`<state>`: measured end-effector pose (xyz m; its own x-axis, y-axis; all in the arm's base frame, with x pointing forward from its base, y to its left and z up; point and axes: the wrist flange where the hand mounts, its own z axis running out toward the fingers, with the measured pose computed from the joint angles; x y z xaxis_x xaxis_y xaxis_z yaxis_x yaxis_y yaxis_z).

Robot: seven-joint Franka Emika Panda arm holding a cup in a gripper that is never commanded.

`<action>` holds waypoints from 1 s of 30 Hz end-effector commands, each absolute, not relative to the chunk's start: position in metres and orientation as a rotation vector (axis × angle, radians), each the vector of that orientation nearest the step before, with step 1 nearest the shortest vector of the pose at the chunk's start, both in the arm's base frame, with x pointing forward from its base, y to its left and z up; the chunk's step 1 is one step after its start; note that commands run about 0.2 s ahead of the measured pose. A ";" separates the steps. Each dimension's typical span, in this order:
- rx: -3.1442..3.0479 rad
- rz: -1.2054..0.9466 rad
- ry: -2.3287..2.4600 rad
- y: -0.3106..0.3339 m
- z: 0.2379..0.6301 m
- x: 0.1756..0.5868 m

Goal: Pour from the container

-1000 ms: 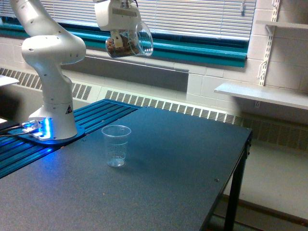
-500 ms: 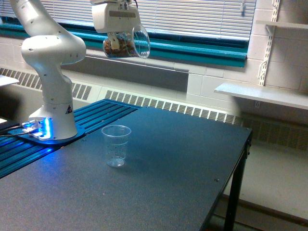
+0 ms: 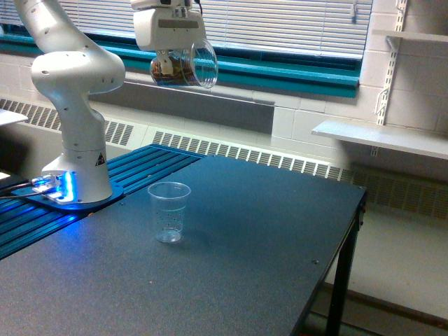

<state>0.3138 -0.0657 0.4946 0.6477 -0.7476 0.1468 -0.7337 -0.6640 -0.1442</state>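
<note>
End effector point(image 3: 170, 61) shifted slightly toward the exterior view's left and a little higher than a second ago, jar point(image 3: 185, 66) carried along, tipped on its side, brown contents barely moved

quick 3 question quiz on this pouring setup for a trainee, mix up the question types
1. True or false: the container held by the gripper is lying on its side, with its mouth toward the exterior view's right.
2. Multiple choice: the tapered cup on the table is (A) upright and looks empty, (B) tipped over, (C) held by the arm.
3. Short answer: what shows inside the container?

Key
1. True.
2. A.
3. Brown bits, gathered at the end away from its mouth; what they are cannot be told.
</note>
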 end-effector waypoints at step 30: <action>-2.682 -0.221 1.413 -0.032 0.490 0.299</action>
